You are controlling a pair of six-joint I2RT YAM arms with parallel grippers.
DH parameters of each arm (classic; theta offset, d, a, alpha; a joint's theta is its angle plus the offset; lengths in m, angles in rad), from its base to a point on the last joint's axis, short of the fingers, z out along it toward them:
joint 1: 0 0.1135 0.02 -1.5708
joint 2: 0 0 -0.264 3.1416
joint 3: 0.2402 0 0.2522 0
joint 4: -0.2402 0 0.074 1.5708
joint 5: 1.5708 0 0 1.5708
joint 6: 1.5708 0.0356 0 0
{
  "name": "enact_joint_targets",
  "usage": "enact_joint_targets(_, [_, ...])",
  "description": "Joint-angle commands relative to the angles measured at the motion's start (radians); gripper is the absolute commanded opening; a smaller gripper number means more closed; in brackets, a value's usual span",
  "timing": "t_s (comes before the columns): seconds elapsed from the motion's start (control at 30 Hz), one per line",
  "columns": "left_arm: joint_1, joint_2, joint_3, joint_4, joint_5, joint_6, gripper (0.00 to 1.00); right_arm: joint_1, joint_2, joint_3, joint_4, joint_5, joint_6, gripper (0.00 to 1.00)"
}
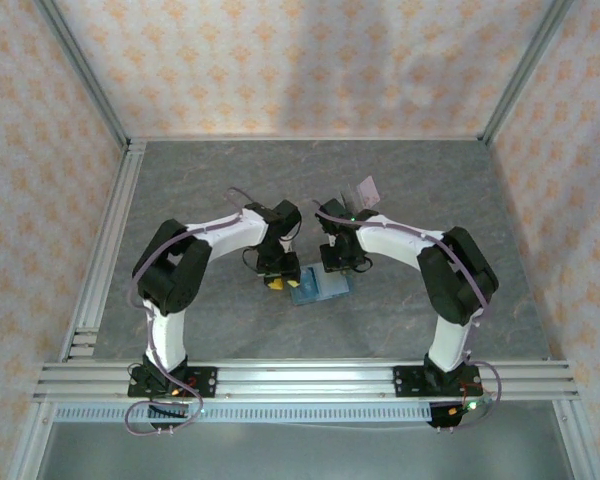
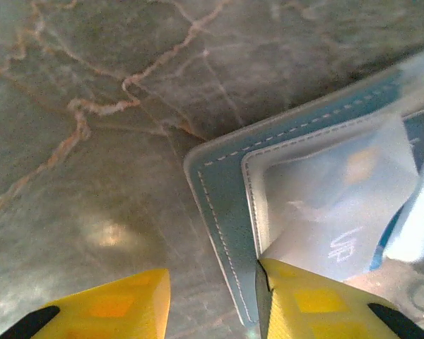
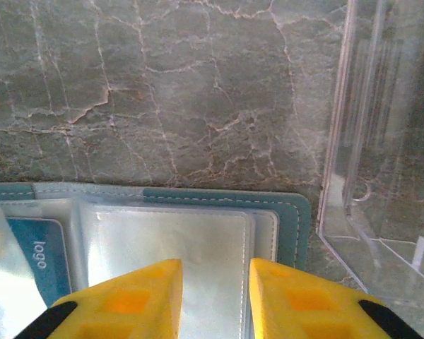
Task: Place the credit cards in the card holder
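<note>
The teal-blue card holder [image 1: 318, 287] lies open on the table between both arms. Seen from the left wrist, its stitched corner [image 2: 222, 205] sits between the spread jaws of my left gripper [image 2: 212, 272]. One yellow finger [image 2: 311, 300] rests on a pale inner sleeve, the other [image 2: 116, 304] stands over bare table. My right gripper [image 3: 215, 263] hovers open over a clear inner pocket [image 3: 191, 240] of the card holder [image 3: 290, 212]. A blue card [image 3: 35, 251] with white lettering sits in the adjoining pocket. A pinkish credit card [image 1: 366, 190] stands farther back.
A clear transparent slotted stand [image 3: 381, 141] stands just to the right of the holder. Grey marbled tabletop [image 1: 210, 190] stretches around it. Aluminium rails [image 1: 300, 380] run along the near and left edges, and patterned walls enclose the cell.
</note>
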State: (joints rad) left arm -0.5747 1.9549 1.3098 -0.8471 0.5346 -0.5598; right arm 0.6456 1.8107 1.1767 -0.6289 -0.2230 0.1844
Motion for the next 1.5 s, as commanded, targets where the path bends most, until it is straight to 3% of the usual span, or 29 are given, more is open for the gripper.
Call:
enact_joint_targets(0.0, [-0.007, 0.024, 0.0, 0.002, -0.01, -0.003, 0.37, 0.017, 0.011, -0.002, -0.018, 0.046, -0.016, 0.33])
enact_joint_targets(0.4, [-0.007, 0.039, -0.067, 0.024, -0.031, 0.008, 0.36, 0.05, -0.049, 0.025, -0.054, 0.177, -0.008, 0.38])
enact_joint_targets(0.8, [-0.007, 0.032, -0.07, 0.024, -0.034, 0.008, 0.36, 0.05, -0.003, 0.044, -0.025, 0.056, -0.027, 0.39])
enact_joint_targets(1.27, [-0.006, 0.021, -0.075, 0.025, -0.036, 0.003, 0.36, 0.049, 0.063, -0.004, 0.012, 0.044, -0.02, 0.31])
enact_joint_targets(1.47, [-0.007, 0.03, -0.083, 0.036, -0.038, 0.005, 0.36, 0.054, 0.033, -0.04, 0.033, 0.024, 0.004, 0.19])
